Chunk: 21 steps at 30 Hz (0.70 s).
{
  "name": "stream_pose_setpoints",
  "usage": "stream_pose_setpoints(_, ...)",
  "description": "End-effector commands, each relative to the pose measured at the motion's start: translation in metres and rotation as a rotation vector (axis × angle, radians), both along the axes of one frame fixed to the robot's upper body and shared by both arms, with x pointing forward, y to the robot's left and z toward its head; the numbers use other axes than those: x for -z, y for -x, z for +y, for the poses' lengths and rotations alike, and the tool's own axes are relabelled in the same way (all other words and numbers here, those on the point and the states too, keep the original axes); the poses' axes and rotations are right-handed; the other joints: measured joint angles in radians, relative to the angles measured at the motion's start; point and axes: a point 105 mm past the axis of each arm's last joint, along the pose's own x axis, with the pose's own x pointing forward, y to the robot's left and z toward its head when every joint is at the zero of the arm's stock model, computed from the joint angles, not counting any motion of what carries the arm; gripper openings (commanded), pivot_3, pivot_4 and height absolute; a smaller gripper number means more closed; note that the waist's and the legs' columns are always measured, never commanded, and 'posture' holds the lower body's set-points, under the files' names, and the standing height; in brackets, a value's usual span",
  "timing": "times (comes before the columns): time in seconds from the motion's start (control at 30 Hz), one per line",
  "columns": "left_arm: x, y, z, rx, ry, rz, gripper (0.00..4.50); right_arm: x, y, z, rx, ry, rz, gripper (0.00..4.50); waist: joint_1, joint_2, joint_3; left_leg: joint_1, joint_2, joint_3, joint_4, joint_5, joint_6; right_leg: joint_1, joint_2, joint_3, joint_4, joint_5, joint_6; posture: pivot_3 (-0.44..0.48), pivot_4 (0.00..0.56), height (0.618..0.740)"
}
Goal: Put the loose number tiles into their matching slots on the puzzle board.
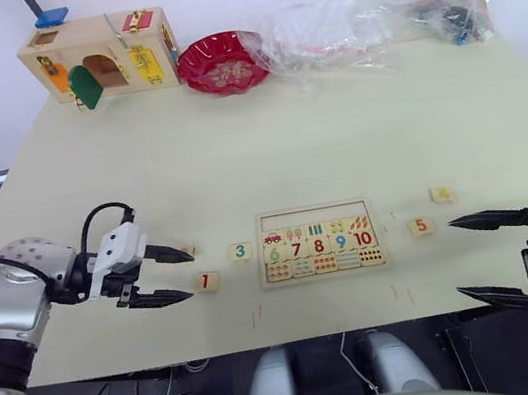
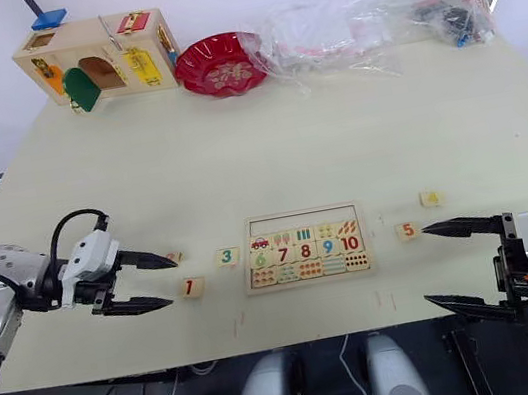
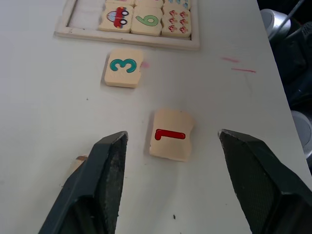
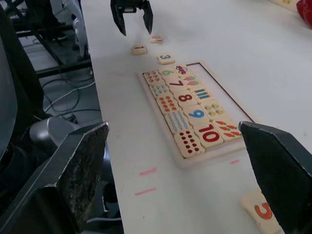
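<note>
A: Left gripper point(image 1: 178, 275) spread wide beside tile 1 point(image 1: 206, 282), left of the puzzle board point(image 1: 319, 241); right gripper point(image 1: 474, 258) wide too. Risk?
B: Thin tile may skid aside when pinched.

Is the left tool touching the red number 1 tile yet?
Apart. In the left wrist view, the 1 tile lies between the open left tool fingers, with bare table showing on both sides.
</note>
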Motion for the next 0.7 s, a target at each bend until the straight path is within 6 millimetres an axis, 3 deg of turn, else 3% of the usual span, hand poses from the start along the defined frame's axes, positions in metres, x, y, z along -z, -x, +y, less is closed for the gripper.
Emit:
stream_pose_setpoints(0.03,-0.004,0.001,0.001,0.073,-0.037,-0.016,3.18,-0.004,0.002,0.006,-0.021,0.008,-0.039,4.50,0.000,0.000,0.000,0.000,0.000,0.000,0.000,0.000,0.000,0.000,0.000,0.000,0.000,0.000,0.000,0.000,0.150,0.740)
stream_pose_setpoints(0.33,0.003,-0.011,-0.004,0.114,-0.089,-0.045,3.18,-0.002,0.002,0.010,-0.014,0.002,-0.048,4.50,0.001,0.000,0.000,0.000,-0.001,0.000,0.000,0.000,0.000,0.000,0.001,0.000,0.000,0.000,0.000,0.000,0.150,0.740)
stream_pose_setpoints(0.7,0.009,-0.012,-0.006,0.150,-0.115,-0.073,3.18,-0.002,0.003,0.011,-0.005,0.003,-0.047,4.50,0.000,0.000,0.000,0.000,-0.001,0.000,0.000,0.000,0.000,0.000,0.001,0.000,0.001,0.000,0.000,0.000,0.150,0.740)
